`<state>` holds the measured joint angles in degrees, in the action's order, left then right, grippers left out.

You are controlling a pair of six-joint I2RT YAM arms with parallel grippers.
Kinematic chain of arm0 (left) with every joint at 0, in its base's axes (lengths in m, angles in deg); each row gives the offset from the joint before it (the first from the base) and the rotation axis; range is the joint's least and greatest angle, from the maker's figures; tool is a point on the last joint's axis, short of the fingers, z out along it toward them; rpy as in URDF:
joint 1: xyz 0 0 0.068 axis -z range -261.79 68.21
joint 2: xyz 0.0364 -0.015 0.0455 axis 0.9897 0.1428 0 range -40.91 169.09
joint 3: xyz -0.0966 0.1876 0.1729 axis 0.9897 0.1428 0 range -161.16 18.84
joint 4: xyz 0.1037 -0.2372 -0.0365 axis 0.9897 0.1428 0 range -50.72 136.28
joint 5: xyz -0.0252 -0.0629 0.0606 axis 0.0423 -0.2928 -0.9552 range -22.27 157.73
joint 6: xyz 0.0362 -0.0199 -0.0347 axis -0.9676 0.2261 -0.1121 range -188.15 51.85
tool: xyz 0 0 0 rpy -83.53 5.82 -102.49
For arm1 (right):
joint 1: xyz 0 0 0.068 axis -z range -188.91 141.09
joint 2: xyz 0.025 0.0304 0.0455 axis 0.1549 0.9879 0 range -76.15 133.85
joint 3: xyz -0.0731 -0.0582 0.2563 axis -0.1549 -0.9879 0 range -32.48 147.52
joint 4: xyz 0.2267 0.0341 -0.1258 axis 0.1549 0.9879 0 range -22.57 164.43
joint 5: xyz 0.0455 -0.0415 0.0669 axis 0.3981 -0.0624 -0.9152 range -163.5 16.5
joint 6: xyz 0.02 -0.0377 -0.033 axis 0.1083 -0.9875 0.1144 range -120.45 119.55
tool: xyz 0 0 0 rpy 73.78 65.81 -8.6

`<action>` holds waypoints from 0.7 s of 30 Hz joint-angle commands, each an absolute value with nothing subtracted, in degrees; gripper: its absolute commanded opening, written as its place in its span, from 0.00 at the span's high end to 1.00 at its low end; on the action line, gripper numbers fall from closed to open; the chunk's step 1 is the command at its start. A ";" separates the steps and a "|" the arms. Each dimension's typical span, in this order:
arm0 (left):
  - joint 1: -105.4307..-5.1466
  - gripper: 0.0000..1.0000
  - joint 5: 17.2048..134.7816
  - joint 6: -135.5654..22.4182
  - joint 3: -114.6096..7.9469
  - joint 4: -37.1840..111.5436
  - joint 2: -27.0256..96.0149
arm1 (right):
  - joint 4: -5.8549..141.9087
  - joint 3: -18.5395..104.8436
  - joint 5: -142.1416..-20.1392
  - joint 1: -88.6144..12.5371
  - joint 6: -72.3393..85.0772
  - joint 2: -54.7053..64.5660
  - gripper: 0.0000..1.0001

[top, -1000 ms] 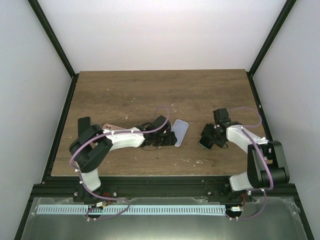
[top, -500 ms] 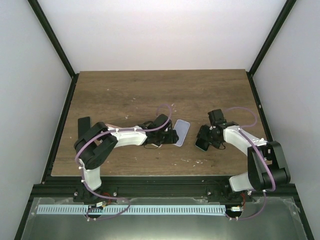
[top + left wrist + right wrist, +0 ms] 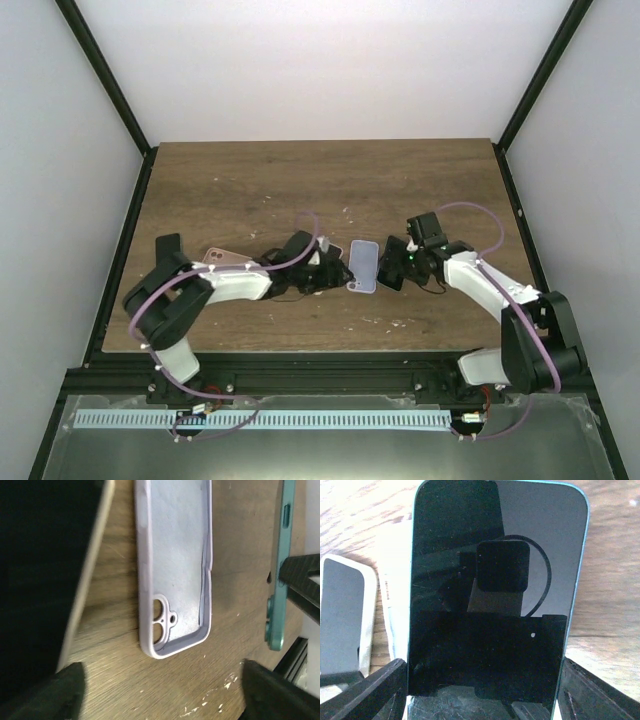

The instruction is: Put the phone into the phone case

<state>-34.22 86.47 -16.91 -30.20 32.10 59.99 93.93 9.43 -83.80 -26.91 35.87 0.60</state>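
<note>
phone (image 3: 495, 580) btwn right gripper (image 3: 485, 695) fingers, beside case (image 3: 175, 555).

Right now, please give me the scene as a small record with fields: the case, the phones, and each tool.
phone case: lilac, empty, open side up on the table
teal phone: held by its sides in the right tool, beside the case, not in it
right tool: shut on the teal phone
left tool: open, near the case's camera end
gold-edged phone: on the case's other side; its support is unclear
task state: phone not yet in the case
</note>
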 commanded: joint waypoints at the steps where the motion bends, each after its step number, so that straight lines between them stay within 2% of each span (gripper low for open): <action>1: -38.05 0.01 85.60 -16.33 -25.93 30.04 52.05 | 89.16 14.11 -85.42 -30.23 34.18 1.26 0.28; 13: -41.78 0.00 75.16 -21.62 -22.50 44.86 37.71 | 85.20 20.57 -85.26 -35.81 31.99 9.03 0.28; 21: -41.87 0.00 74.21 -21.60 -20.86 44.93 33.34 | 83.57 22.96 -87.44 -36.47 30.23 13.72 0.29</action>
<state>-41.67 75.66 -20.49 -21.63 43.64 34.18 86.72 19.68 -85.79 -35.46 31.96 13.06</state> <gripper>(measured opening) 0.999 0.770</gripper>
